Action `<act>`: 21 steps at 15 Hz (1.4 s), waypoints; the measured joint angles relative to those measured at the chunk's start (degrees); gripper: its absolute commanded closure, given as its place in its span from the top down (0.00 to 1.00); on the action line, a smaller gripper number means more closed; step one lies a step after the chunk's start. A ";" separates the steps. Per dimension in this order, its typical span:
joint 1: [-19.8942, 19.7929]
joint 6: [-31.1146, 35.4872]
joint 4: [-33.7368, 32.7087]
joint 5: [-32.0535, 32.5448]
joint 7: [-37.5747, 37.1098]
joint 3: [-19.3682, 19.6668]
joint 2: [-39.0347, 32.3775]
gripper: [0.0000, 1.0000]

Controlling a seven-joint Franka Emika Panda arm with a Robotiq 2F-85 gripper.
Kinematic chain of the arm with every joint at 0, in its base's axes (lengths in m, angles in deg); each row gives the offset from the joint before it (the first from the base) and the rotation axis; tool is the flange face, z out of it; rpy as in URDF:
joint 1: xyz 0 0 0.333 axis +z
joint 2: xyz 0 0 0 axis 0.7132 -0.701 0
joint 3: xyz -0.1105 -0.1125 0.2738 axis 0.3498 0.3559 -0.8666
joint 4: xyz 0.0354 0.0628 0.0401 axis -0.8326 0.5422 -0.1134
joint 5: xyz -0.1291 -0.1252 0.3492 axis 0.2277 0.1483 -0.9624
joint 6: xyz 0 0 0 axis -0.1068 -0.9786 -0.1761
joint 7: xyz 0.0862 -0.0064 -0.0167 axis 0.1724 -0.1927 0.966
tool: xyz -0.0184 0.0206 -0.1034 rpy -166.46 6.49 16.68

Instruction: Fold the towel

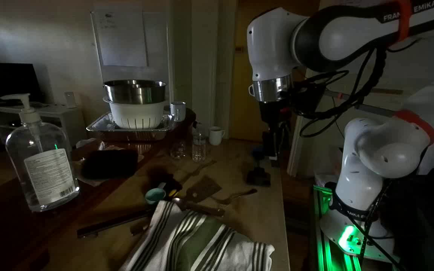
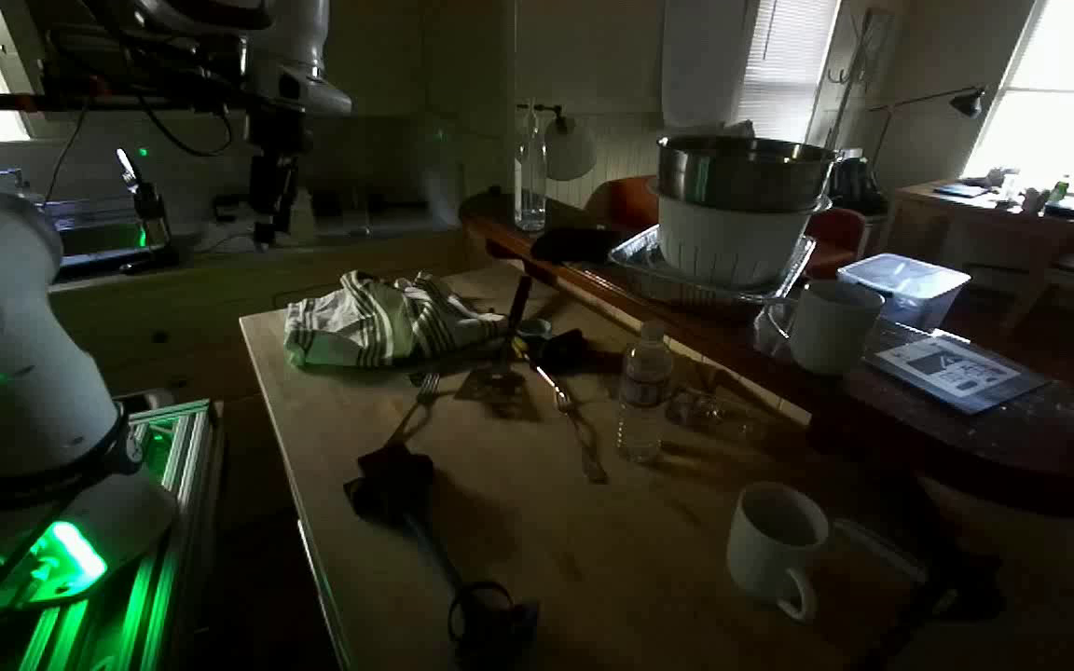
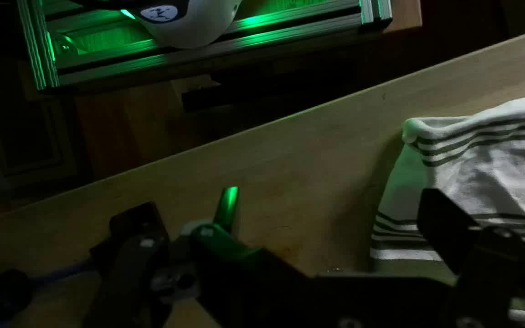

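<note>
My gripper hangs wide and empty over the table. Towel lies rumpled, teal scoop just beside; bottle and mug stand further off.

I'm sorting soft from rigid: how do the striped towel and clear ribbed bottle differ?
The striped towel lies rumpled; the clear ribbed bottle stands upright. The towel is opaque, pale with dark stripes; the bottle is transparent. The towel spreads wide; the bottle is narrow. Both rest on the wooden table.
</note>
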 measured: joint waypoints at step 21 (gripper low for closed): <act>1.48 29.49 10.23 -17.99 13.94 8.64 -7.72 1.00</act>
